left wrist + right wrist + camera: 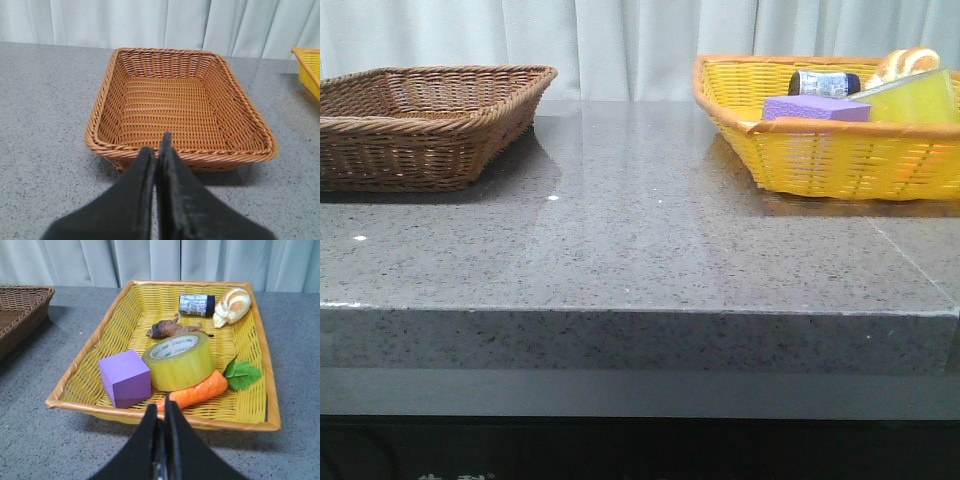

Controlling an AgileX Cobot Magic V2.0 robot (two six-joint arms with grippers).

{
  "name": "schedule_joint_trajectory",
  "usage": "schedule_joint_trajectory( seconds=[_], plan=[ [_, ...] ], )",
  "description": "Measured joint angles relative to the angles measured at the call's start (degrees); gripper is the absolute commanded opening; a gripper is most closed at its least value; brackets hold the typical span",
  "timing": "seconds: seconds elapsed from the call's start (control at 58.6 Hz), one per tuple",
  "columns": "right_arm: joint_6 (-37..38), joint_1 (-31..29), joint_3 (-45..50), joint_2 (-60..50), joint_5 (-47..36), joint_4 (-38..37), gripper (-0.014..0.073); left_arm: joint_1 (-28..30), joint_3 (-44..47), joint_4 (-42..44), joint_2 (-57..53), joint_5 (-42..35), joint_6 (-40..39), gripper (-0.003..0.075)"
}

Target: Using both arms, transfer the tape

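- Your table [640,230] carries two baskets: the brown basket [180,107] at the far left corner sits empty, awaiting delivery.
- The yellow basket [100,342] at the far right corner holds the tape [181,360], untouched beside the purple block [125,378].
- Your left gripper [156,155] and right gripper [162,410] both show jaws pressed together, gripping nothing; the whole transfer remains.

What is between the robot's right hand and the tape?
In the right wrist view, the carrot and the yellow basket's near rim lie between the right gripper and the tape.
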Motion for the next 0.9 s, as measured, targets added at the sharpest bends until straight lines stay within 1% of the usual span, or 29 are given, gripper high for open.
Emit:
schedule_joint_trajectory(
  seconds=[0.017, 0.034, 0.051, 0.068, 0.102, 0.136, 0.188, 0.222, 0.273, 0.324, 0.529, 0.7, 0.802, 0.904],
  plan=[
    [0.0, 0.0, 0.0, 0.0, 0.0, 0.0, 0.0134, 0.0, 0.0, 0.1, 0.0, 0.0, 0.0, 0.0299],
    [0.0, 0.0, 0.0, 0.0, 0.0, 0.0, 0.0156, 0.0, 0.0, 0.1, 0.0, 0.0, 0.0, 0.0358],
    [0.0, 0.0, 0.0, 0.0, 0.0, 0.0, 0.0179, 0.0, -0.1, 0.1, 0.0, 0.0, 0.0, 0.0397],
    [0.0, 0.0, 0.0, 0.0, 0.0, 0.0, 0.0216, 0.0, -0.1, 0.1, 0.0, 0.0, 0.0, 0.0452],
    [0.0, 0.0, 0.0, 0.0, 0.0, 0.0, 0.0278, 0.0, -0.1, 0.1, 0.0, 0.0, 0.0, 0.0534],
    [0.0, 0.0, 0.0, 0.0, 0.0, 0.0, 0.0338, 0.0, -0.1, 0.1, 0.0, 0.0, 0.1, 0.0597],
    [0.0, 0.0, 0.0, 0.0, 0.0, 0.0, 0.0428, 0.0, -0.1, 0.1, 0.0, 0.0, 0.1, 0.0655],
    [0.0, 0.0, 0.0, 0.0, 0.0, 0.0, 0.0476, 0.0, -0.1, 0.1, 0.0, 0.0, 0.1, 0.0665],
    [0.0, 0.0, 0.0, 0.0, 0.0, 0.0, 0.0532, 0.0, -0.1, 0.1, 0.0, 0.0, 0.1, 0.0657],
    [0.0, 0.0, 0.0, 0.0, 0.0, -0.1, 0.0553, 0.0, -0.1, 0.1, 0.0, 0.0, 0.1, 0.0650],
    [0.0, 0.0, 0.0, 0.0, -0.1, -0.1, 0.0552, 0.0, -0.1, 0.1, 0.0, 0.0, 0.1, 0.0624],
    [0.0, 0.0, -0.9, 1.0, -2.8, 0.5, 0.0552, 0.0, -0.1, 0.1, 0.0, 0.0, 0.1, 0.0617],
    [0.1, 0.0, -4.3, 5.3, -2.7, 1.2, 0.0552, 0.0, -0.1, 0.1, 0.0, -0.3, 0.1, 0.0617],
    [1.2, -0.1, -10.4, 12.7, 0.3, 1.4, 0.0552, 0.0, -0.1, 0.1, 0.0, -0.4, 0.1, 0.0617]
  ],
)
